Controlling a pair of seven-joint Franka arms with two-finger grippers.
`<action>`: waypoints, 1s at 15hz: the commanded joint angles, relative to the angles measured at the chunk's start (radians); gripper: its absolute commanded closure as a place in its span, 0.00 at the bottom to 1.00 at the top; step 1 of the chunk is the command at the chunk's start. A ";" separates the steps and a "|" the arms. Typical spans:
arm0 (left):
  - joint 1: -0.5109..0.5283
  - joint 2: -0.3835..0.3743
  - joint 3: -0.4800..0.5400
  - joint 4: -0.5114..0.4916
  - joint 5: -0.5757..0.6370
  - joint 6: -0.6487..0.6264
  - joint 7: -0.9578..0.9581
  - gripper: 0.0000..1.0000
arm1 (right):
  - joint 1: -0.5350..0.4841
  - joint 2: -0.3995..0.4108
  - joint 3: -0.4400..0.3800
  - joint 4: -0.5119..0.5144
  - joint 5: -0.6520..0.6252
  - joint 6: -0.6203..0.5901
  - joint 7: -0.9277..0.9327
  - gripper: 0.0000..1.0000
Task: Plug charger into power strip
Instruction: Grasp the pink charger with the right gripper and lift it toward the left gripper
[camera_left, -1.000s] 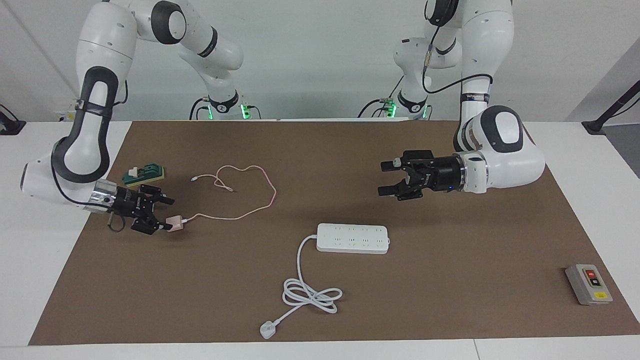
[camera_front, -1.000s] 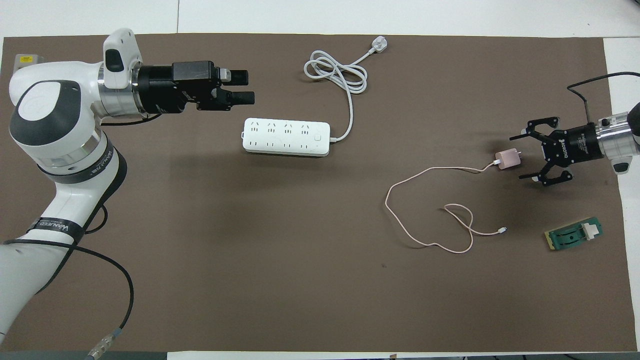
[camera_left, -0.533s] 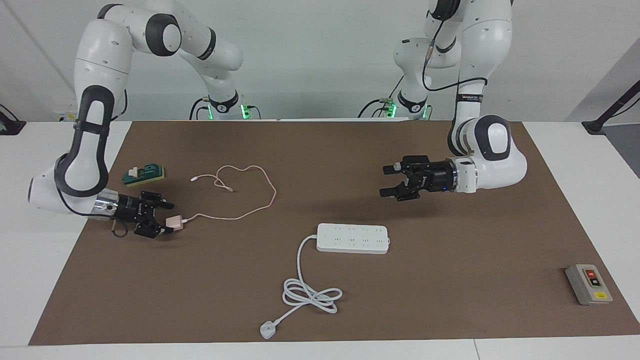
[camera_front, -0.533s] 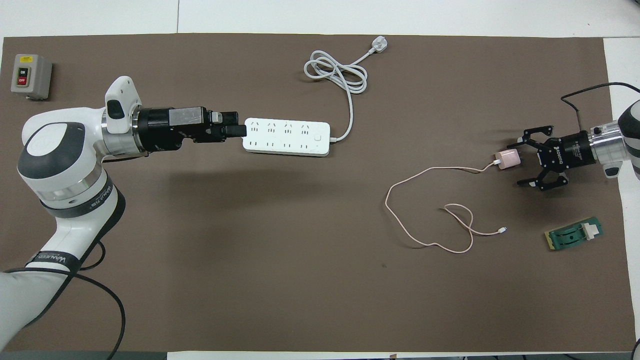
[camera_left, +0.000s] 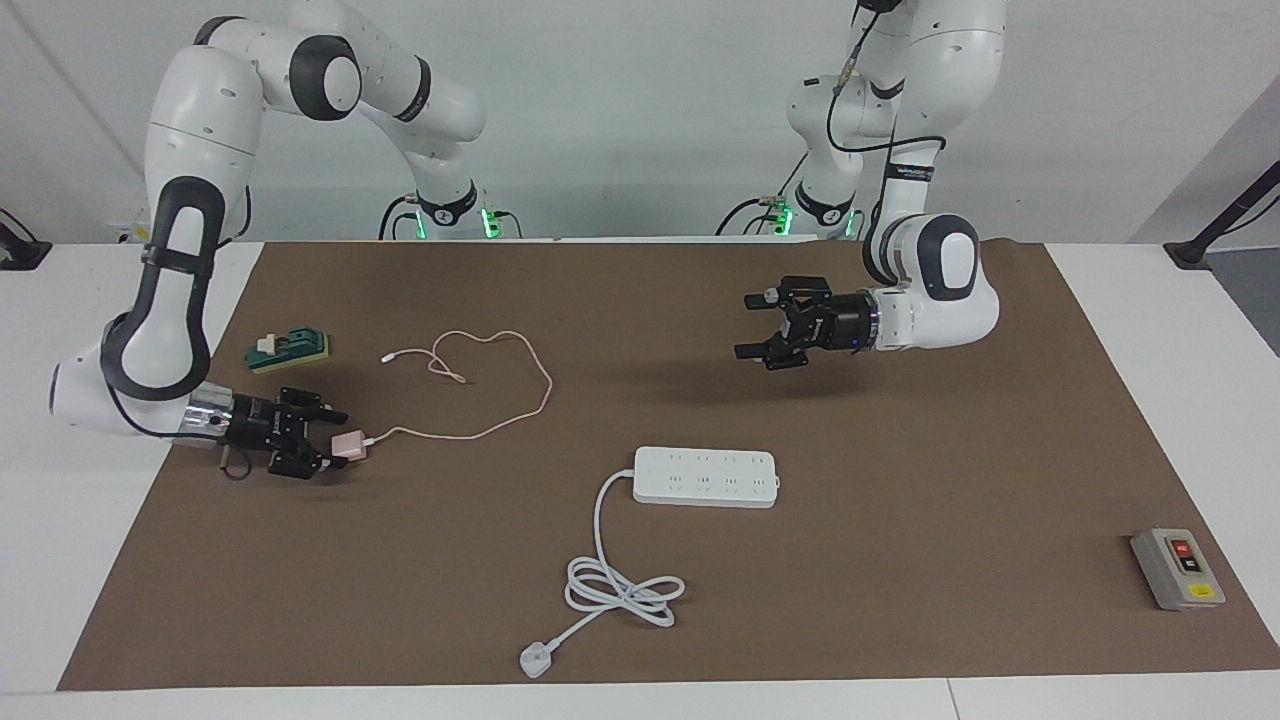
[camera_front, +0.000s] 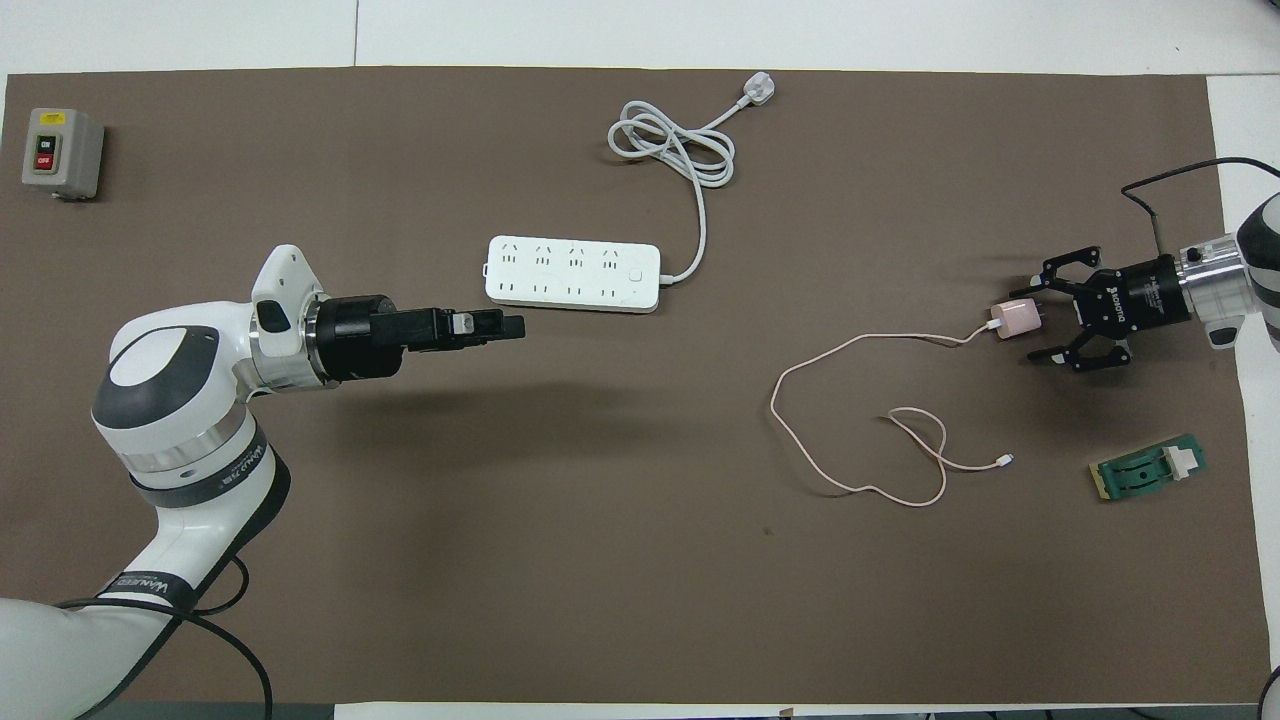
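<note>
Since a second ago the left hand (camera_left: 752, 328) has pulled back toward the robots; it now hangs in the air over bare brown mat (camera_left: 900, 500), nearer to the robots than the power strip (camera_left: 706, 477). I see its fingers spread wide apart in the facing view, with nothing between them. In the overhead view it points along the bench toward the right arm's end, clear of the power strip (camera_front: 572, 274).

My right hand (camera_left: 322, 440) has come lower over the same second and now sits close to the mat at the right arm's end of the bench, with the charger (camera_left: 348, 445) at its fingertips. From above, the right hand (camera_front: 1040, 318) has one finger on each side of the charger (camera_front: 1016, 319), the pink cube sitting between the tips. Whether they press on it I cannot tell. The cube rests on the mat; its pink cable (camera_front: 860, 420) loops away toward the middle of the bench and ends in a small white connector (camera_front: 1004, 461).

The power strip lies flat in the middle of the mat, well apart from the charger, its thick white cord (camera_left: 620, 585) coiled farther from the robots. A green block (camera_front: 1148, 469) lies near the right hand, nearer to the robots than the charger. A grey switch box (camera_front: 60, 152) sits at the left arm's end.
</note>
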 joint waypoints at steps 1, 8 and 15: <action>-0.021 -0.053 0.012 -0.090 -0.063 -0.008 0.016 0.00 | -0.009 0.017 0.007 0.025 0.019 -0.024 -0.027 0.98; -0.102 -0.092 0.012 -0.144 -0.075 0.094 -0.071 0.00 | 0.001 0.005 0.022 0.078 0.039 -0.092 0.111 1.00; -0.135 -0.067 0.012 -0.121 -0.127 0.100 -0.119 0.00 | 0.089 -0.137 0.070 0.046 0.086 -0.106 0.375 1.00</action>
